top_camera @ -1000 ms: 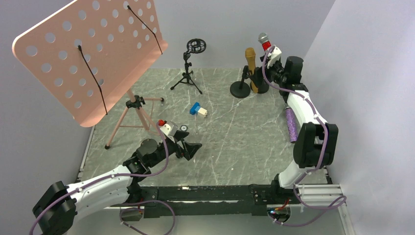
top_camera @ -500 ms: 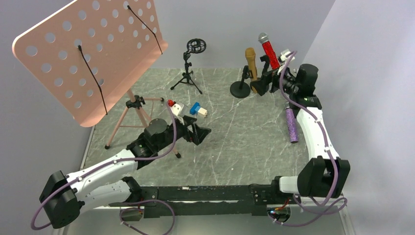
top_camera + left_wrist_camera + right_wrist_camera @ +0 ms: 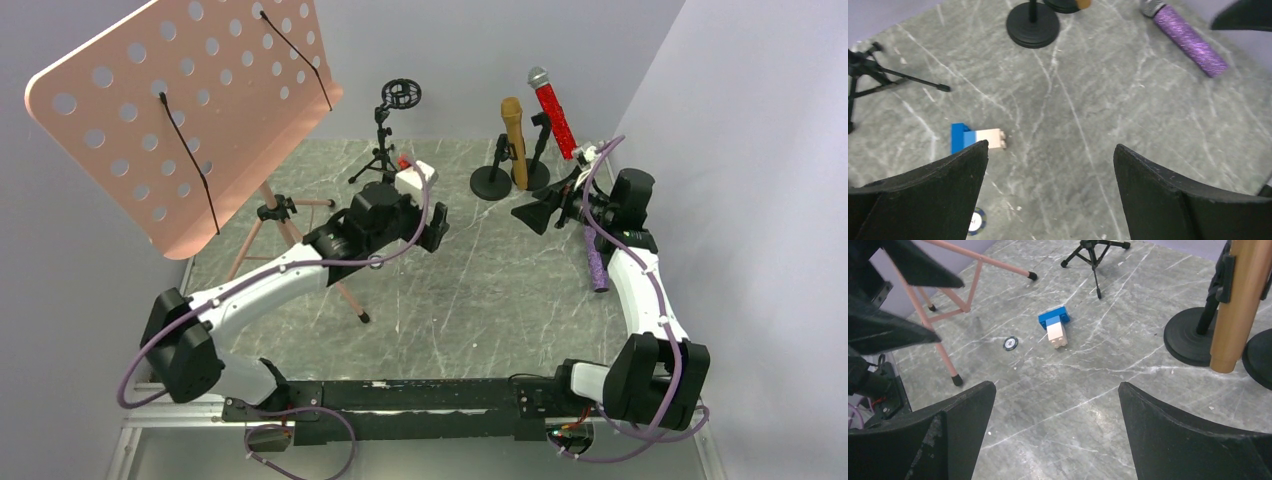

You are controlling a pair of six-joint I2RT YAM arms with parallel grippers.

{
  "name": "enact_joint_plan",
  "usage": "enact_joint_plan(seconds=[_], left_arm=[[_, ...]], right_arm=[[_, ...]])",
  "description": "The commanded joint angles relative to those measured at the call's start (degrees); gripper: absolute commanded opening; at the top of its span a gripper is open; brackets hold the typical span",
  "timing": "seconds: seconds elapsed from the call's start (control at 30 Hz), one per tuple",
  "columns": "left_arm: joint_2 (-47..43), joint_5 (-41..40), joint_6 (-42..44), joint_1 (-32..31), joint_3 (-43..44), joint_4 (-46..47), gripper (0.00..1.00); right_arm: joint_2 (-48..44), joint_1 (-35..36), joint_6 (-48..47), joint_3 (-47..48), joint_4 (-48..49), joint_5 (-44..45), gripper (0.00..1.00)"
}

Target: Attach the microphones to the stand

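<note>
The red glitter microphone (image 3: 553, 108) stands tilted in the clip of a black round-base stand (image 3: 536, 176) at the back. The gold microphone (image 3: 514, 128) stands in the neighbouring round-base stand (image 3: 490, 182), and it also shows in the right wrist view (image 3: 1240, 300). The purple glitter microphone (image 3: 596, 262) lies flat at the table's right edge beside the right arm, and it shows in the left wrist view (image 3: 1189, 40). My left gripper (image 3: 437, 228) is open and empty over the table's middle. My right gripper (image 3: 535, 215) is open and empty, in front of the stands.
A small tripod stand with a round shock mount (image 3: 398, 95) stands at the back centre. A pink music stand (image 3: 190, 110) fills the left. A blue and beige brick (image 3: 975, 138) and a poker chip (image 3: 977, 221) lie under my left gripper.
My right gripper moved away from the red microphone, which stays in its stand, and drew back toward the front. My left arm moved toward the back over the table's middle.
</note>
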Motion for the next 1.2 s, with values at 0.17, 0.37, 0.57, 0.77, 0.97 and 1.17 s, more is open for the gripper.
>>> enact_joint_plan(seconds=[0.17,0.37,0.57,0.77,0.97,1.17], left_arm=[[14.6,-7.9,7.5,5.2,20.4,-14.1,0.99],[25.5,-2.8,1.8,11.7,34.2,-19.0,0.99],[37.0,-1.7,-2.9,16.0,50.8,-26.8,0.99],[43.7,-15.5,-4.4,18.0,57.4,-28.0,0.93],[47.3,-21.7,-2.0,19.8,58.8,-21.8,0.84],[50.2,-23.6,1.2,20.7,58.8,-13.4,0.75]], right_arm=[[-1.5,-0.2,-6.4,4.1,-6.0,-2.5,1.00],[-1.5,-0.2,-8.0,5.0,-8.1,-2.8,1.00],[-1.3,-0.2,-8.3,5.0,-8.4,-3.2,1.00],[-0.9,-0.2,-9.3,5.2,-9.1,-3.2,1.00],[-0.1,-0.1,-9.7,5.5,-9.5,-3.6,1.00],[0.4,-0.1,-10.7,5.9,-10.6,-3.7,1.00]])
